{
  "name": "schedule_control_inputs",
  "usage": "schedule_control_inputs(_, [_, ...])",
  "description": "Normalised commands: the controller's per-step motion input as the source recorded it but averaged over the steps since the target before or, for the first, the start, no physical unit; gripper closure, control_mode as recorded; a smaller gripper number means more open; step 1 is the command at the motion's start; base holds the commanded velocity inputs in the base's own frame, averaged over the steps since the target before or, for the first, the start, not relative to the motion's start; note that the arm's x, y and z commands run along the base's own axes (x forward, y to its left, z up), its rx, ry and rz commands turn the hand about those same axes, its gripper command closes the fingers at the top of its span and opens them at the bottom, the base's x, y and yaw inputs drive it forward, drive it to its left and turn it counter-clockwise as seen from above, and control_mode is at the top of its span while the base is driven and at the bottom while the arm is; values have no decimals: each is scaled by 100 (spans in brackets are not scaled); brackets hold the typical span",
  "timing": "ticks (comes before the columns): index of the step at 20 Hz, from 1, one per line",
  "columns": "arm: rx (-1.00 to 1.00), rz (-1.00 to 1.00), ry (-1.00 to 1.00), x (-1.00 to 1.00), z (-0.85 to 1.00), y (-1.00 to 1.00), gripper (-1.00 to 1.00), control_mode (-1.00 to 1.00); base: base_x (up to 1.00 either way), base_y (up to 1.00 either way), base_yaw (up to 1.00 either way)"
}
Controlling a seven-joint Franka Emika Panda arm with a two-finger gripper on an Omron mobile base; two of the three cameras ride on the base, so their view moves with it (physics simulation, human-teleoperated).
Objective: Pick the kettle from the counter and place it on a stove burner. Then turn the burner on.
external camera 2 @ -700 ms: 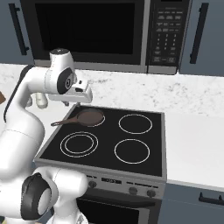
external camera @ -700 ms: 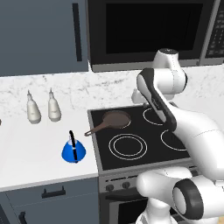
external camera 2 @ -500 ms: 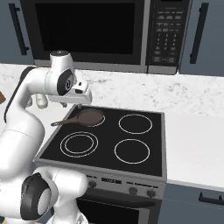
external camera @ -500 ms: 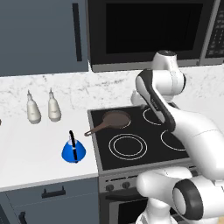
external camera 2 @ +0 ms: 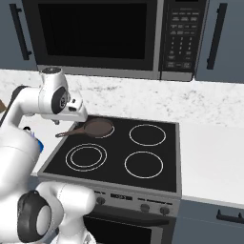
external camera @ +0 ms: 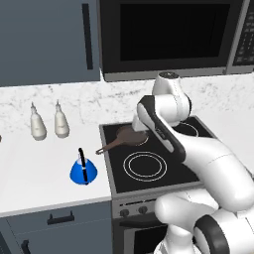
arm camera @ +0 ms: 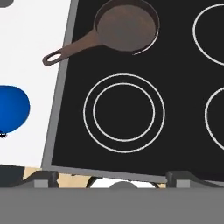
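The gripper (arm camera: 112,178) hangs high over the front left burner of the stove, and its two dark fingers (arm camera: 41,178) stand wide apart with nothing between them. Straight ahead of the fingers in the hand view lies the stove burner (arm camera: 124,113), the big circle with two white rings, and it is not glowing. The kettle (external camera: 83,170) is not near the fingers at all. It sits upright on the counter (external camera: 34,168), off to the left of the stove, with the black glass edge between it and the burner. In the hand view the blue kettle pokes in at the left side, well apart from the fingers. There is one kettle. There is one brown frying pan (external camera: 126,136) on the back left burner, and its handle points out toward the counter. The stove has four burner circles: one with two rings and three with one ring. Farther back on the counter, near the wall, stand two cream bottles (external camera: 37,126), side by side. Above the stove hangs one microwave (external camera 2: 114,35).
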Motion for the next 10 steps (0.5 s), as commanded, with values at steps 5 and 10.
schedule_control_inputs(5, [0,0,0,0,-32,54,-100,-100,0,0,0])
schedule_control_inputs(10, [0,0,0,0,-17,59,-100,-100,0,0,0])
